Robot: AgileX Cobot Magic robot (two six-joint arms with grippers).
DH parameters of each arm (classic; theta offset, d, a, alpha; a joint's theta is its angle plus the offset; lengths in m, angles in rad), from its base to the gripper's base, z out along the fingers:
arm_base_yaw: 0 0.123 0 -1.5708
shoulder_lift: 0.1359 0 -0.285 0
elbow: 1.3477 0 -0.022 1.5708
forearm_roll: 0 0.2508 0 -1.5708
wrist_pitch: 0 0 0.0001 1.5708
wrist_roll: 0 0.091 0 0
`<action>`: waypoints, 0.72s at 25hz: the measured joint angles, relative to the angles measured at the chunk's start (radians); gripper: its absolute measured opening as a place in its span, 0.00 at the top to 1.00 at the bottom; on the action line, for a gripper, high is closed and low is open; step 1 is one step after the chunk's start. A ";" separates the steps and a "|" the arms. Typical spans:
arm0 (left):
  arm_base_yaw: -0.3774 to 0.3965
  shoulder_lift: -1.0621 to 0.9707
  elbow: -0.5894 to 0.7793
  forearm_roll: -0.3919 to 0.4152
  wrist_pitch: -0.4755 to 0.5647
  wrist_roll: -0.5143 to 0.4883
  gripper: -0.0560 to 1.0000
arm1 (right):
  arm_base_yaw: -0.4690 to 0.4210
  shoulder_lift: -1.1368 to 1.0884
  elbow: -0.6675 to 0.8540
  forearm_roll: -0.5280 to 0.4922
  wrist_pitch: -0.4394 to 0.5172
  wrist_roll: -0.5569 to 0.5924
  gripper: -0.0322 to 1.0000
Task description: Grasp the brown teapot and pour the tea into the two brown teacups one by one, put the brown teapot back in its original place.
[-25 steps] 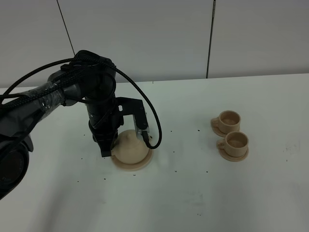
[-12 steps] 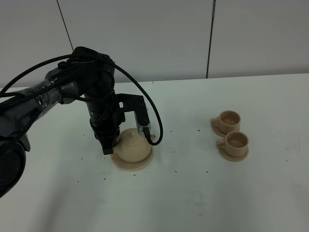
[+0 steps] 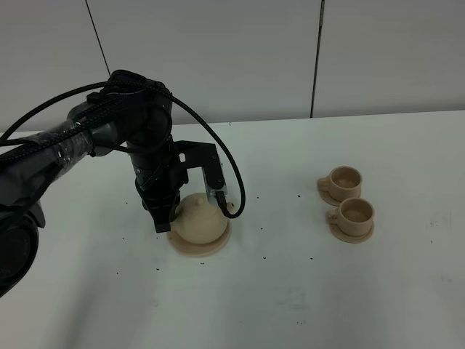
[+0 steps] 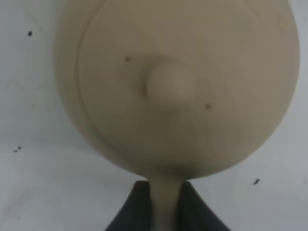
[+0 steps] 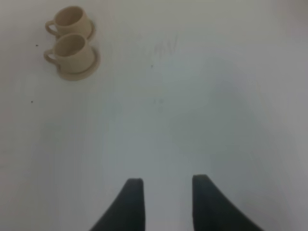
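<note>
Close under the left wrist, left hand tight around brown teapot handle, unclear from above.

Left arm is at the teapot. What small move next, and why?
Probably a straight lift: the left gripper is shut on the handle of the brown teapot, which sits on its saucer, and the two teacups stand well apart on the right.
</note>
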 joint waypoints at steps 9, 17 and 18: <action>0.024 -0.024 0.000 -0.042 0.007 0.002 0.79 | 0.000 0.000 0.000 0.000 0.000 0.000 0.74; 0.036 -0.041 0.000 -0.120 -0.021 0.016 0.79 | 0.000 0.000 0.000 0.000 0.000 0.000 0.74; 0.038 -0.046 0.000 -0.136 -0.032 0.022 0.79 | 0.000 0.000 0.000 0.000 0.000 0.000 0.74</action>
